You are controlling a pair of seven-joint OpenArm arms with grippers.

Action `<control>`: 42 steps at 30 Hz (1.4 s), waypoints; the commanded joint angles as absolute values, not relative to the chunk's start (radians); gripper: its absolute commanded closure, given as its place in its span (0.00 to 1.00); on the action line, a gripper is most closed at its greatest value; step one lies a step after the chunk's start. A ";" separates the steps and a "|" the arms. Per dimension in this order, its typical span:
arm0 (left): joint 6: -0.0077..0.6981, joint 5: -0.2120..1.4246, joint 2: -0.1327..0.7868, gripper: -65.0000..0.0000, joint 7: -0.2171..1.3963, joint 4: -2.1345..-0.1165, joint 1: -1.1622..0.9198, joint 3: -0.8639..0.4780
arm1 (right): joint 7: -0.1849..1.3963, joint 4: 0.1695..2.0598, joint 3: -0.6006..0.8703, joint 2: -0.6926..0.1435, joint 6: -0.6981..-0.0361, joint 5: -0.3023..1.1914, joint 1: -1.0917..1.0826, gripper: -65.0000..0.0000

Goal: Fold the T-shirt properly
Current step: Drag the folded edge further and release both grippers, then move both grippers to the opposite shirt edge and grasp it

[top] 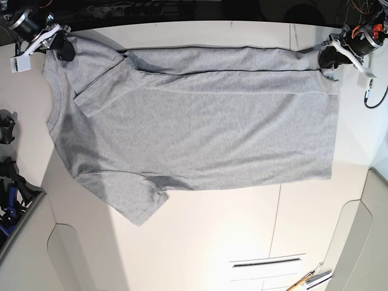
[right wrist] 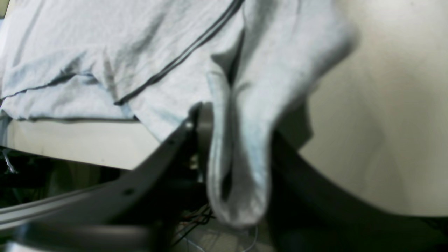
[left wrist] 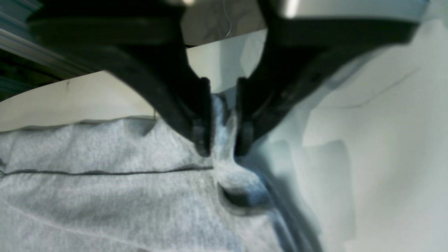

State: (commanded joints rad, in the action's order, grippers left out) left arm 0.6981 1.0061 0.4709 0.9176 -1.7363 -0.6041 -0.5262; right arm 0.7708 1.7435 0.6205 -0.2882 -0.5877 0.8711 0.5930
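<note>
On my base view, the pale surface shows open room below the T-shirt, with pens near its bottom edge. The shirt lies across the upper half, its folded long edge running near the surface's top edge. I have my left claw pinching the cloth at the upper-right corner, and my right claw gripping bunched cloth at the upper-left.

The heather-grey T-shirt lies on its side across the table, its near edge folded over in a strip between the two hands, bunched in each; a sleeve, seemingly, spreads beyond the right hand.
</note>
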 joint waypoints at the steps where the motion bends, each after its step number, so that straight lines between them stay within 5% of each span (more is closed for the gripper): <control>1: 0.698 1.006 0.471 0.74 0.918 -1.736 -0.604 -0.527 | 0.770 1.744 0.633 -0.289 -0.588 0.871 0.593 0.71; 4: 0.698 1.008 0.471 0.73 0.917 -1.736 -0.604 -0.546 | 0.770 1.744 0.683 -0.295 -0.587 0.872 0.590 0.71; 10: 0.698 1.098 0.471 0.56 0.933 -1.736 -0.604 -0.634 | 0.766 1.744 0.717 -0.365 -0.588 0.875 0.590 0.70; 16: 0.698 1.148 0.471 0.56 0.974 -1.736 -0.604 -0.696 | 0.763 1.744 0.722 -0.371 -0.583 0.858 0.590 0.43; 28: 0.698 1.171 0.475 0.55 0.989 -1.736 -0.595 -0.775 | 0.733 1.743 0.849 -0.385 -0.572 0.833 0.494 0.43; 34: 0.698 1.169 0.495 0.45 0.980 -1.736 -0.537 -0.775 | 0.717 1.736 0.848 -0.420 -0.549 0.800 0.358 0.43; 42: 0.698 1.116 0.499 0.45 0.966 -1.735 -0.383 -0.770 | 0.654 1.512 0.744 -0.458 -0.550 0.757 0.092 0.43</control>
State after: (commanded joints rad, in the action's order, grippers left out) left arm 0.6981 1.1164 0.4988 0.9661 -1.7351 -0.3828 -0.7704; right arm 0.6537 1.5120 0.7441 -0.4576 -0.5499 0.7570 0.0917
